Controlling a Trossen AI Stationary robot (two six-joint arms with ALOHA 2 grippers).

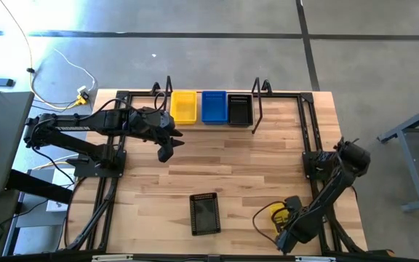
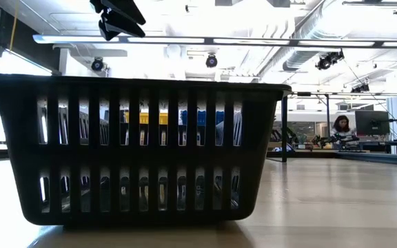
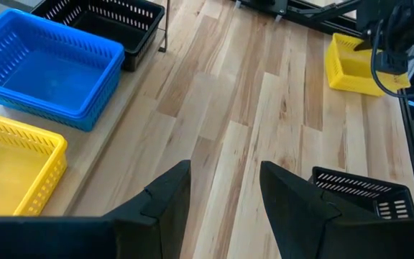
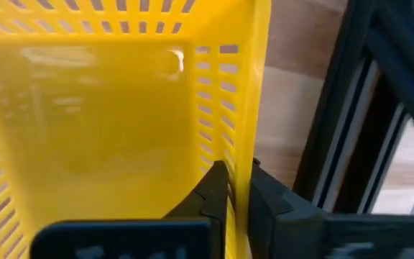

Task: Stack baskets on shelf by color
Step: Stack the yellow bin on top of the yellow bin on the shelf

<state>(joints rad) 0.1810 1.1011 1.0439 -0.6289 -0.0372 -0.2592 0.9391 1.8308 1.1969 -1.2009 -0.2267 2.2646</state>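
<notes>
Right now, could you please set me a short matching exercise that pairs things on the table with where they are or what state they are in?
Things:
1. Blue basket
2. Lone black basket
3. Right gripper
4. Left gripper

Places or states:
A. Fingers clamped on a yellow basket's wall
B. Middle of the shelf
C. Fingers apart over bare wood
D. Near table edge, off the shelf

Pairs: 1-B, 2-D, 3-A, 4-C

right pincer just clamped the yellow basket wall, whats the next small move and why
Probably lift it straight up a little. The right pincer is shut on the wall of the loose yellow basket, which sits at the table's near right corner, far from the yellow stack on the shelf. Clearing the table first avoids dragging it. The left pincer hovers open near the shelf.
</notes>
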